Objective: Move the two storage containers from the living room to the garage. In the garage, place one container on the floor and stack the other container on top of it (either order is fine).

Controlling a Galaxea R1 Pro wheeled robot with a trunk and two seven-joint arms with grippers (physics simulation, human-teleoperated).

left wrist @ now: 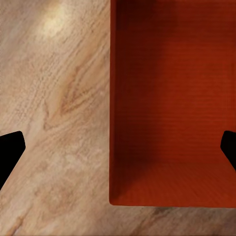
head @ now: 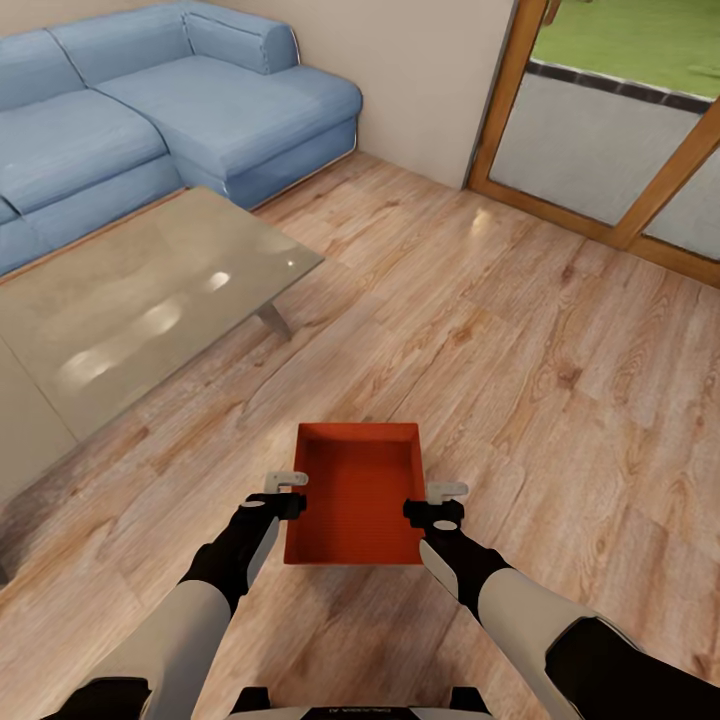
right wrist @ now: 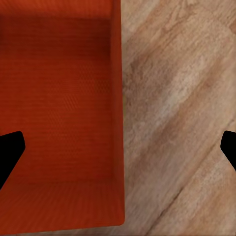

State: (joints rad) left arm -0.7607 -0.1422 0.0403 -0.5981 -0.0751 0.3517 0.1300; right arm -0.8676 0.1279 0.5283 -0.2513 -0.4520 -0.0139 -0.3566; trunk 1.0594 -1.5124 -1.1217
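One orange-red storage container (head: pixel 357 495) sits open-top on the light wood floor of the living room, right in front of me. My left gripper (head: pixel 286 494) is at its left wall and my right gripper (head: pixel 436 503) at its right wall. In the left wrist view the container (left wrist: pixel 172 103) has its side wall running between the spread black fingertips (left wrist: pixel 11 150) of the left gripper (left wrist: pixel 118 150). The right wrist view shows the container (right wrist: pixel 59 108) and its other side wall between the spread fingers of the right gripper (right wrist: pixel 118 150). Both grippers are open and grip nothing.
A low glass coffee table (head: pixel 140 300) stands to the left, with a blue corner sofa (head: pixel 150 110) behind it. Wood-framed glass doors (head: pixel 640 200) are at the far right. Wood plank floor (head: pixel 520 330) stretches ahead and to the right.
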